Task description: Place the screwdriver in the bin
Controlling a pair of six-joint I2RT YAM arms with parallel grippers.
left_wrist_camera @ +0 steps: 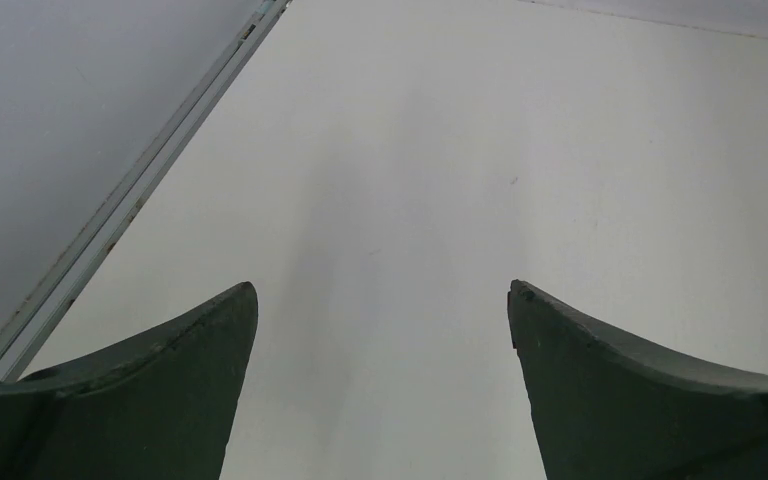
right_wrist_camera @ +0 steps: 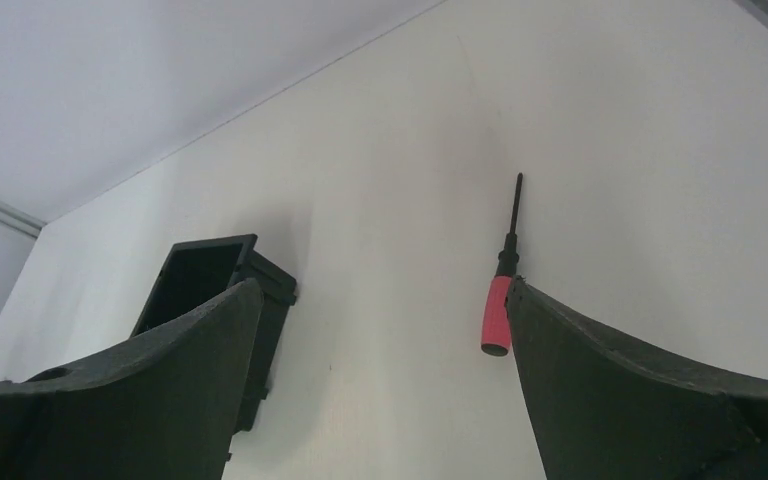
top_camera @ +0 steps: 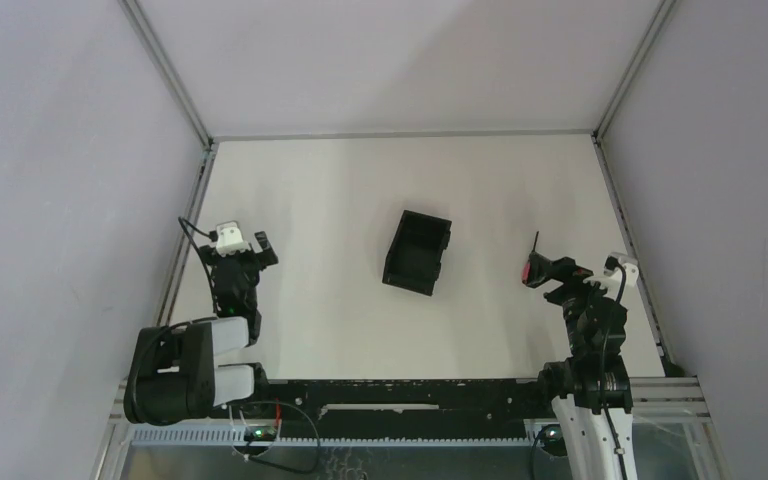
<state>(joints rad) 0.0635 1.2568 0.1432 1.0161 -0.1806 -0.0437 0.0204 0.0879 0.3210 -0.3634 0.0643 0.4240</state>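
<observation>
The screwdriver point(right_wrist_camera: 498, 318) lies on the desk point(right_wrist_camera: 390, 200), close to one of the wide-apart right fingers point(right_wrist_camera: 610, 390). That finger could bump it and roll it away from the bin point(right_wrist_camera: 272, 278). The left fingers point(left_wrist_camera: 150, 390) are apart too.

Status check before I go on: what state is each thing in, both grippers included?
bin: upright, open top, nothing visible inside.
screwdriver: lying flat on the table, outside the bin, not gripped.
left gripper: open, empty.
right gripper: open, empty, close to the screwdriver.
</observation>
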